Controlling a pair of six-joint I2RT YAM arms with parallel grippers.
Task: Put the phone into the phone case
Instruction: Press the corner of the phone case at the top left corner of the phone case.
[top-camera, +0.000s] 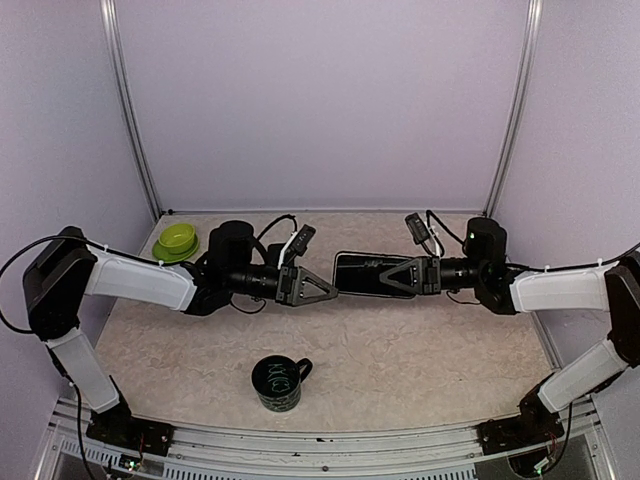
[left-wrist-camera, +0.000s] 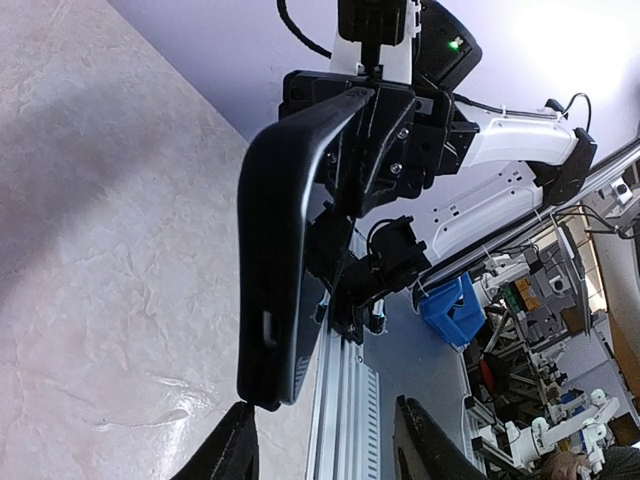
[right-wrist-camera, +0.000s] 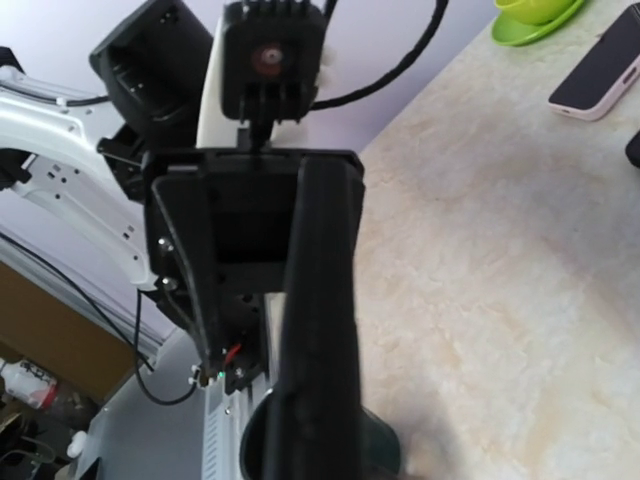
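**Above the table centre: case pinched by the right jaws, left jaws spread**

Above the middle of the table (top-camera: 430, 350) the two arms meet tip to tip. The right arm (top-camera: 560, 290) reaches in from 3 o'clock and the left arm (top-camera: 140, 280) from 9 o'clock. Between them is the black phone case (top-camera: 362, 272), held in the air with its long side along the 9-to-3 line.

The right jaws are pinching the case at its 3 o'clock end. In the right wrist view the case stands edge-on, running from the bottom of the picture up toward the other arm.

The left jaws are spread. In the left wrist view the two fingers (left-wrist-camera: 232, 450) show at 6 o'clock of the picture, well apart. The near end of the case comes down just beside one of them, and I cannot tell if it touches. The other finger is clearly apart from the case. A small slot is cut in the side wall of the case.

The phone (right-wrist-camera: 600, 68), with a dark face and a pale pink edge, lies flat on the table, outside the case. It shows only in the right wrist view, at 2 o'clock, near the green bowl (top-camera: 176, 240). In the top view this bowl sits at 10 o'clock of the table, beside the left arm. A black mug (top-camera: 278, 383) with green scribbles stands upright at 6 o'clock, well apart from the case.
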